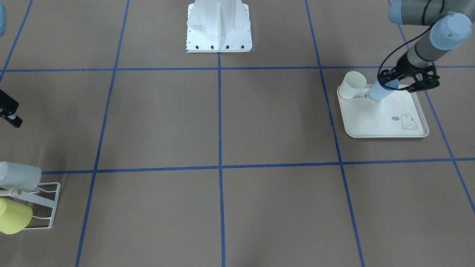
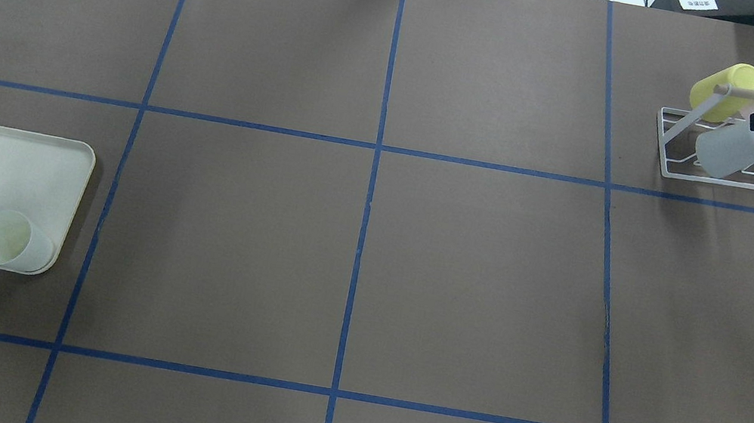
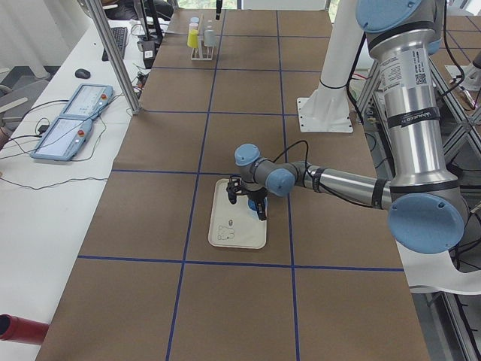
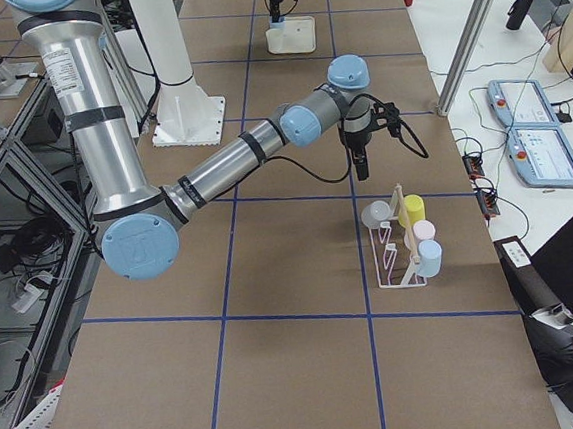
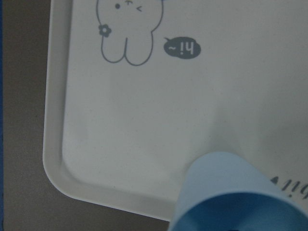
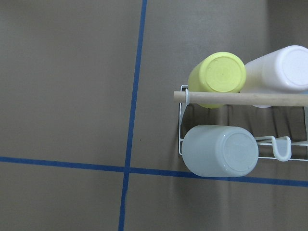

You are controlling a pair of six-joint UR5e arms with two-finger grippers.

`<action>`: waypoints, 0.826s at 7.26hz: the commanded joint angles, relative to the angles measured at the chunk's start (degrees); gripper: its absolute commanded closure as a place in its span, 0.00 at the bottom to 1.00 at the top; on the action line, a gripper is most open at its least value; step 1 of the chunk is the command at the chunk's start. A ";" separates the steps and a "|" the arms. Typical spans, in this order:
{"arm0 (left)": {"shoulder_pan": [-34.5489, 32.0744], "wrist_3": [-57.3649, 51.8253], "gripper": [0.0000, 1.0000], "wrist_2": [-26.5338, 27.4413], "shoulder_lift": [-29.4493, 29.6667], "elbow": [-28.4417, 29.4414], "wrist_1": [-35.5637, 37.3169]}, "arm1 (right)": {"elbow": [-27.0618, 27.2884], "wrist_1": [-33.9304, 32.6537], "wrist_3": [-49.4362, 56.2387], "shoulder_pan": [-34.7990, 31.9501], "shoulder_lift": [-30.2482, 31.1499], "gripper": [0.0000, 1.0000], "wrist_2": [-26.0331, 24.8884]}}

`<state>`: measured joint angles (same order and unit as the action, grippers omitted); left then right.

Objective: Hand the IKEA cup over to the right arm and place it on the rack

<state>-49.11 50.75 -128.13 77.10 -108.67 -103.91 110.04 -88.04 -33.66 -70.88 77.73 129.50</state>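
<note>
A wide desk point(image 2: 474, 274) is covered in brown paper and squared off with blue tape point(image 2: 374, 165). Along its left side in the exterior left view stands a white bench point(image 3: 30, 218) carrying two teach pendants point(image 3: 89, 96), a keyboard point(image 3: 119, 41) and a mouse point(image 3: 83, 73), beside an aluminium post point(image 3: 113, 56). The light is even.

Setting: robotics laboratory. Indicators: two jointed industrial arms, left arm point(image 3: 409, 113) and right arm point(image 4: 85, 92); white pedestal point(image 1: 219, 26) bolted to the table point(image 1: 274, 118); brown paper surface gridded with blue tape point(image 1: 219, 111); teach pendants point(image 3: 92, 96) on a white side bench point(image 3: 45, 210); aluminium posts point(image 3: 113, 53); keyboard point(image 3: 120, 41) and trailing cables alongside.
</note>
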 commanded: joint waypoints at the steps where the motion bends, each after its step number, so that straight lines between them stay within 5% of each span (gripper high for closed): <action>1: -2.55 -1.00 1.00 -6.15 0.24 -1.62 0.03 | 0.44 0.06 -0.35 0.04 0.06 0.02 0.05; 3: -9.65 -1.01 1.00 -6.25 -0.55 -6.10 1.60 | 0.61 0.23 -2.53 0.56 -0.47 0.02 0.05; 6: -14.25 -1.01 1.00 -6.08 4.16 -13.05 18.42 | 3.15 0.41 -8.06 3.28 -0.73 0.02 -0.21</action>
<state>-61.81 49.75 -134.22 78.37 -118.95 -93.18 111.88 -87.74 -39.00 -68.92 77.07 129.38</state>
